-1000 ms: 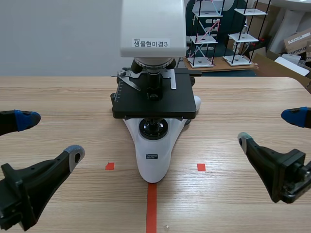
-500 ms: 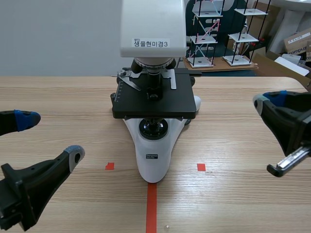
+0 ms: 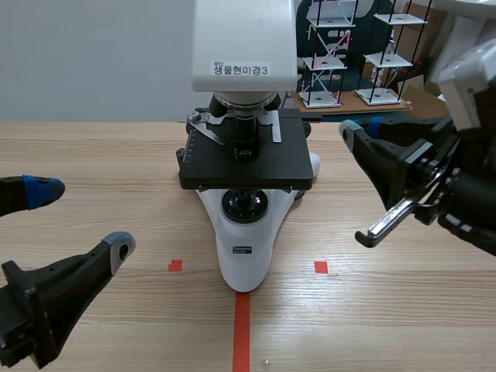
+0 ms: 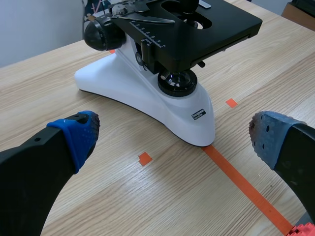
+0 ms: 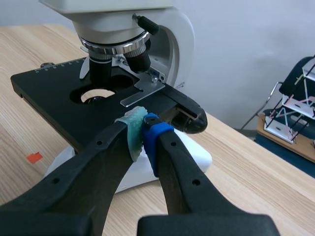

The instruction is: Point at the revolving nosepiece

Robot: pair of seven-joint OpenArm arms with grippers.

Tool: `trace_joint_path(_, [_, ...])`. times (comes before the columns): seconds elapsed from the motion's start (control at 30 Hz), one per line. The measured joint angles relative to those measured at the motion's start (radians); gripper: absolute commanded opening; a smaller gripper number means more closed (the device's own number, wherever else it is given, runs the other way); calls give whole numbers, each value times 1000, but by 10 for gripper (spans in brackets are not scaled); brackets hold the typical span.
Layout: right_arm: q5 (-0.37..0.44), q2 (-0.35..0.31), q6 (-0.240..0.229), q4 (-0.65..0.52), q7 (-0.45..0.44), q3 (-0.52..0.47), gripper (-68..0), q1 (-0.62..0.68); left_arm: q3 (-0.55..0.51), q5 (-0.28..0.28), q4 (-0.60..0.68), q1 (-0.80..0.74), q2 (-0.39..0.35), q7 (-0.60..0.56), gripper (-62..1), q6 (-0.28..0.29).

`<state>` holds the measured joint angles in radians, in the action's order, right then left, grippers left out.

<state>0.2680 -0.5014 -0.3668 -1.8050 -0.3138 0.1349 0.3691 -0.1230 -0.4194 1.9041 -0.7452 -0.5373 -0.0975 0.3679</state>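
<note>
Both fingers of right gripper (image 5: 142,129) pressed together as my pointer, right of the stage (image 5: 49,93), short of the revolving nosepiece (image 5: 114,45); left gripper (image 3: 81,217) spread, near left.

Bright, even light falls from overhead. The microscope (image 3: 245,260) casts only a faint, soft shadow on the pale worktop (image 3: 93,147), close around its base at 3 o'clock. Its white base carries a mild sheen.
</note>
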Motion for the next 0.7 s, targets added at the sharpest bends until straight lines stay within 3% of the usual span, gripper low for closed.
trace_joint_path(0.4, [-19,0,0,115,-98,107,-657,-138,0,0,0,0,0,0,14,0])
trace_joint_path(0.7, [-29,0,0,122,-116,123,-656,-166,0,0,0,0,0,0,14,0])
